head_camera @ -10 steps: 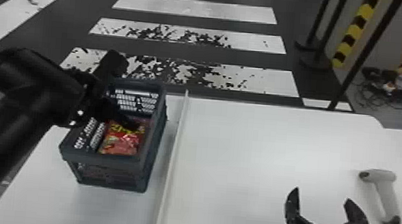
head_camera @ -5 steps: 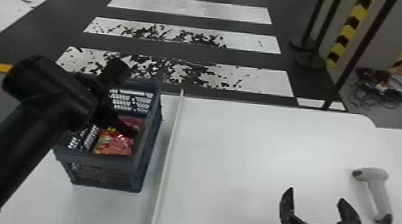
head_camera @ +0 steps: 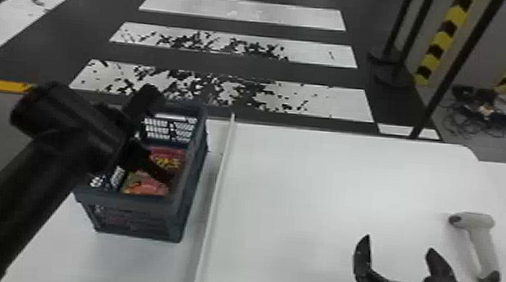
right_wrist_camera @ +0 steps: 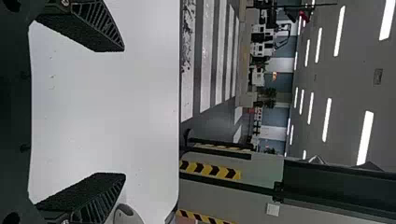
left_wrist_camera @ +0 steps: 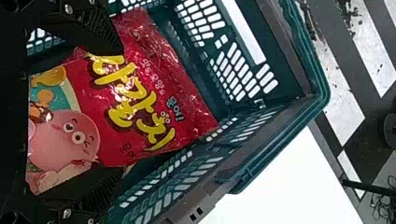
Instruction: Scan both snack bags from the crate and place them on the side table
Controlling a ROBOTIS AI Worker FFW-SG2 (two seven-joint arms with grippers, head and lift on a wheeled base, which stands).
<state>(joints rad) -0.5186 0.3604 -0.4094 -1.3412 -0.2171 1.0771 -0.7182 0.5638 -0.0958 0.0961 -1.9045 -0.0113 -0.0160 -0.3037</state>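
Soft-pack grasp
Head view: locate snack bag [head_camera: 145, 187] inside crate [head_camera: 130, 204]. Left wrist view: with left gripper [left_wrist_camera: 123, 109] open around snack bag, pinch gently across middle; likely light, soft, slippery. Right wrist view: note right gripper [right_wrist_camera: 124, 112] open above table [right_wrist_camera: 149, 116].

Red snack bag [left_wrist_camera: 180, 109], yellow lettering, pink cartoon character, shiny crinkled wrapper, lying inside the crate [head_camera: 126, 202]

over the white bench [head_camera: 326, 191], a wide passage is open between the thin strip [head_camera: 216, 191] and the scanner [head_camera: 482, 245]. the strip runs just beside the crate [head_camera: 130, 204]. the crate's walls surround the left hand [head_camera: 157, 169], with opening only at top. the right hand [head_camera: 398, 253] occupies the near part, close to the scanner.
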